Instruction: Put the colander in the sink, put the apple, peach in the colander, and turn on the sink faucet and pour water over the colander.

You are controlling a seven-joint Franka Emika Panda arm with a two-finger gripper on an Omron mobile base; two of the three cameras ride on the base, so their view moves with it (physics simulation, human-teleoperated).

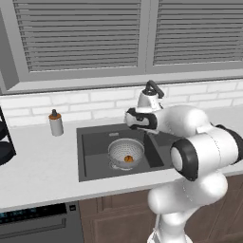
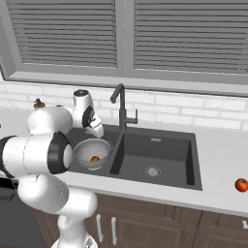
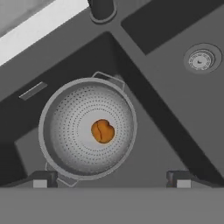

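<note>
Round perforated silver-grey metal colander sits in the left basin of the dark grey double sink. One orange fruit, likely the peach, lies at its bottom. Red apple waits on the counter, well apart. Dark hooked faucet off, no stream. Gripper hovers above the colander, jaws wide, empty.

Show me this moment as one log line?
colander: in sink | peach: in colander | apple: on counter | gripper: open above colander
</note>
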